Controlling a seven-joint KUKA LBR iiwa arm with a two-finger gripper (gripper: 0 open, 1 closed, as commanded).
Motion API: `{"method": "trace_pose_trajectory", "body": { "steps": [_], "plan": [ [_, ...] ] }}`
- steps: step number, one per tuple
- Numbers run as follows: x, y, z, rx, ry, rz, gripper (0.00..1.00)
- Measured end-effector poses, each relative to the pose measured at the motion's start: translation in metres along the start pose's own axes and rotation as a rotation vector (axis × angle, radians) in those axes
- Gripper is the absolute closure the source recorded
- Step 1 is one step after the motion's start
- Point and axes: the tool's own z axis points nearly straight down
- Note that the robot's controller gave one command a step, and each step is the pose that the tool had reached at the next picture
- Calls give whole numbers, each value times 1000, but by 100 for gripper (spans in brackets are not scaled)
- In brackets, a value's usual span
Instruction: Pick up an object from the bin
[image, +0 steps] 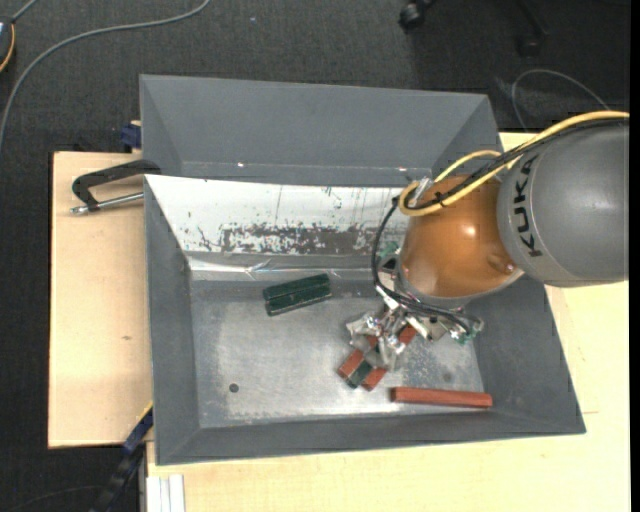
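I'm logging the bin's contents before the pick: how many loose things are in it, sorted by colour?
Green: at least 2, a block towards the back and another under the pincer.
Red: at least 3, a long bar at the front and two pieces by the pincer.
Total: at least 5, and the pincer may hide more.

The bin is grey sheet metal, dull and scuffed on the floor left of the claw, brighter and scratched on the wall behind it. The claw looks like bare, shiny metal. Above it the wrist cover gleams glossy orange. The green block to its upper left looks matt, and the red bar just below looks smooth and dull.
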Motion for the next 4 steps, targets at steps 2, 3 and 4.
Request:
{"method": "trace_pose_trajectory", "body": {
  "steps": [2,3,4],
  "plan": [
    [29,-114,1,3,9,19,0],
    [3,-49,5,-9,13,-201,0],
    [3,-50,4,-8,12,-199,100]
  ]
}}
